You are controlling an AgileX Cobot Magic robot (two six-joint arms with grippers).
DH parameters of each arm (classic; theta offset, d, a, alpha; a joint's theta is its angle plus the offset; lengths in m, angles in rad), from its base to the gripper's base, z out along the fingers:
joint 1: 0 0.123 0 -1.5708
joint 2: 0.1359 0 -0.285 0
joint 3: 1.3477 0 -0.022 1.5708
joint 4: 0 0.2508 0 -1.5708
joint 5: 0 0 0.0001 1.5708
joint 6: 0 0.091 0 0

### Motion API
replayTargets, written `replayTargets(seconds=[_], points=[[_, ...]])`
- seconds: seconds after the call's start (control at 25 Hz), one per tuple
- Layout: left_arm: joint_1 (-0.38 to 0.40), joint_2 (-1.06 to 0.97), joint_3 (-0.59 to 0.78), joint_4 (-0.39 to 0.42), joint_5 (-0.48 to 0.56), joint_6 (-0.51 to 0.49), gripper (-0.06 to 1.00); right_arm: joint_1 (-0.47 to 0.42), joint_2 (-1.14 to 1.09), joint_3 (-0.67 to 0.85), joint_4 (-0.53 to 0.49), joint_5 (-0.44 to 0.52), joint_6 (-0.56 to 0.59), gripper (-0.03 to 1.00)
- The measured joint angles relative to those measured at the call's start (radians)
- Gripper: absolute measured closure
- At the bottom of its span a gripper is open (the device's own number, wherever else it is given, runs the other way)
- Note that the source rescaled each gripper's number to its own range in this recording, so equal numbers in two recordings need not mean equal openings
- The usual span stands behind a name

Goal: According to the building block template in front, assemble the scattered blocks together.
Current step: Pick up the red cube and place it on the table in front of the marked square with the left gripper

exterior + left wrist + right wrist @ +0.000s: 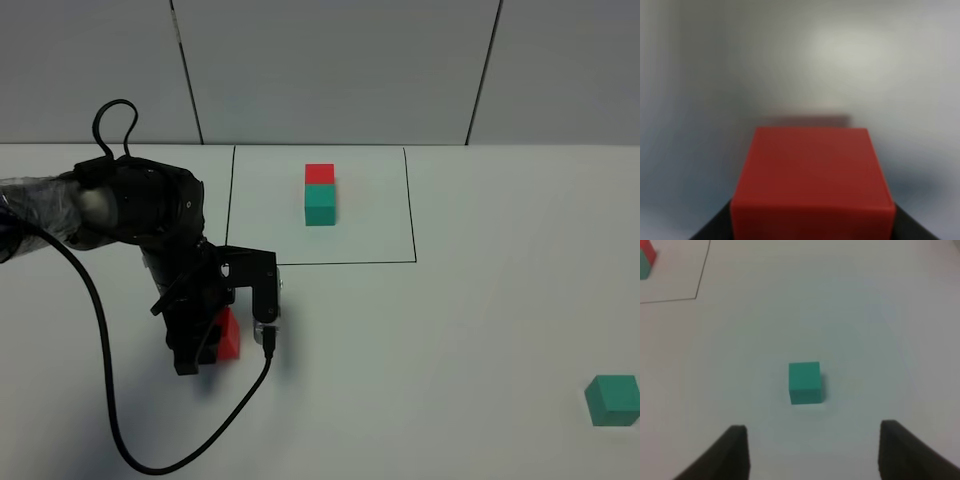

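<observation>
A plain white table (450,330) is filling most of the high view, matte and evenly lit. Behind it a pale grey wall (340,70) is rising, divided into panels by thin dark seams (185,70).

On the far middle of the table a thin black outline (320,263) is marking a rectangle. Inside it the template pair (320,195) is sitting, a red cube touching a teal one, the red on the wall side.

The left arm (130,205), black and partly wrapped in clear film, is reaching down in front of the outline's near left corner. The left jaws are clenching the loose red cube (229,335), which is showing between the dark fingers (262,310). In the left wrist view this cube (812,175) is filling the lower middle, with a soft shadow on the table beyond it. I cannot tell whether the cube is touching the table. A black cable (100,380) is trailing from the arm in a loop across the near left of the table.

The loose teal cube (612,400) is lying alone at the near right edge of the high view, well apart from the outline and the red cube. In the right wrist view the right jaws are standing released. The teal cube (804,383) is lying on bare table ahead of the gap between them, untouched.
</observation>
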Motion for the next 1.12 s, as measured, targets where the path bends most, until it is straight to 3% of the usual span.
replayTargets(seconds=[0.28,1.04,1.12], points=[[-0.015,0.019,-0.001,0.047,-0.004,-0.026,0.94,0.000,0.000,0.000,0.000,0.000,0.000,0.58],[-0.021,0.029,-0.007,0.055,-0.005,-0.054,0.94,0.000,0.000,0.000,0.000,0.000,0.000,0.58],[-0.021,0.029,-0.007,0.054,-0.007,-0.054,0.88,0.000,0.000,0.000,0.000,0.000,0.000,0.58]])
